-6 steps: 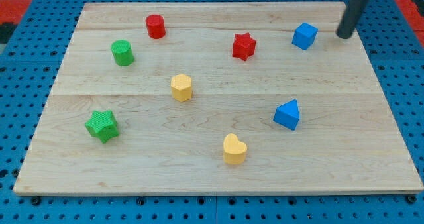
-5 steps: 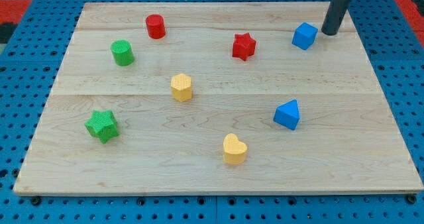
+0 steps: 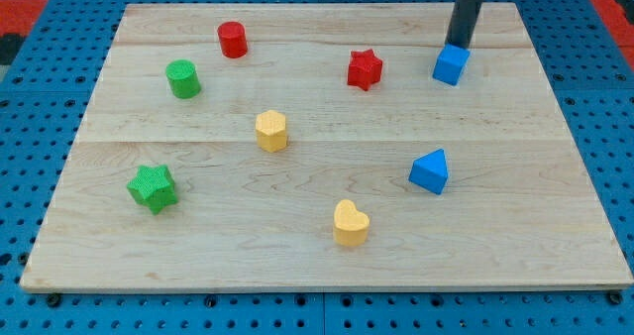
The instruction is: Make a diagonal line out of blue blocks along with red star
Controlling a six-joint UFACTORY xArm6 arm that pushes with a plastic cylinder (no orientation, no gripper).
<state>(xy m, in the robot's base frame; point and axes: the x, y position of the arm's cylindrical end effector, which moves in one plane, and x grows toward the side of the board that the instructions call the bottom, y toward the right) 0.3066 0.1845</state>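
A blue cube (image 3: 450, 65) sits near the view's top right of the wooden board (image 3: 317, 246). My tip (image 3: 459, 46) touches the cube's upper edge, just above it. A red star (image 3: 364, 69) lies to the left of the cube. A blue triangular block (image 3: 430, 170) sits lower, right of the board's centre, below the cube.
A red cylinder (image 3: 233, 40) and a green cylinder (image 3: 183, 79) stand at the upper left. A yellow hexagon (image 3: 271, 131) sits near the middle, a yellow heart (image 3: 350, 223) near the bottom, a green star (image 3: 153, 188) at the lower left.
My tip has moved left from the board's right edge to the top of the blue cube. The cube has shifted slightly down and left.
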